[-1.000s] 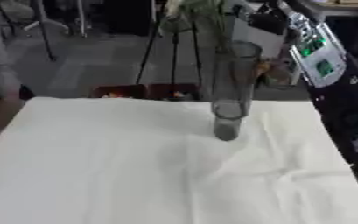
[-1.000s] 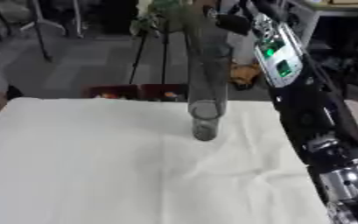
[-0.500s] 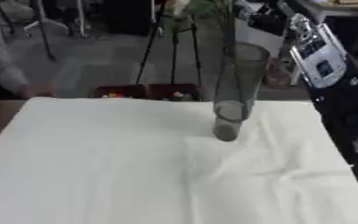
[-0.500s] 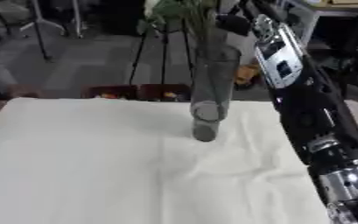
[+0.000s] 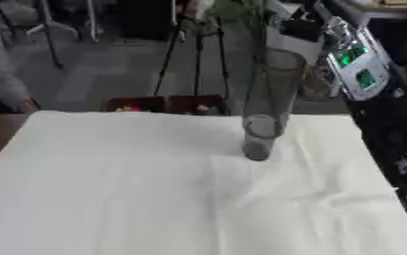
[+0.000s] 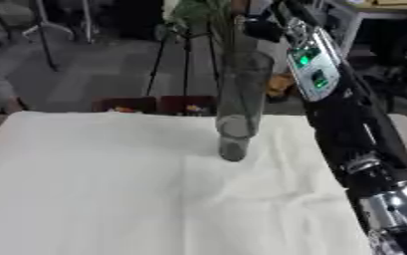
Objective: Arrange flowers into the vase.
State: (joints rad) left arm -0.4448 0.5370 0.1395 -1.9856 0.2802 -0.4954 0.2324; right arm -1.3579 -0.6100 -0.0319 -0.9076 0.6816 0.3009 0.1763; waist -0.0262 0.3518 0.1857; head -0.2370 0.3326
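A tall, clear vase stood upright on the white cloth covering the worktop, set a little right of centre, its narrow base on the fabric and its wide mouth well above. Green stems rose out of the mouth, with leaves spreading at the top of the frame.

The robot's right arm came in from the upper right and ran down the right edge, black with silver joints lower down, a panel with green lights on its forearm. The right eye view showed far more of this arm, down to the silver joint near the bottom corner, and caught the dark right hand just beside the stems above the vase's mouth. In the left eye view that hand was a dark blur near the top edge. Whether its fingers were spread, pressed together or pinching the stems could not be told from either view.

Behind the worktop, a dark tripod stood on the grey floor, and low red boxes sat just past the cloth's far edge.
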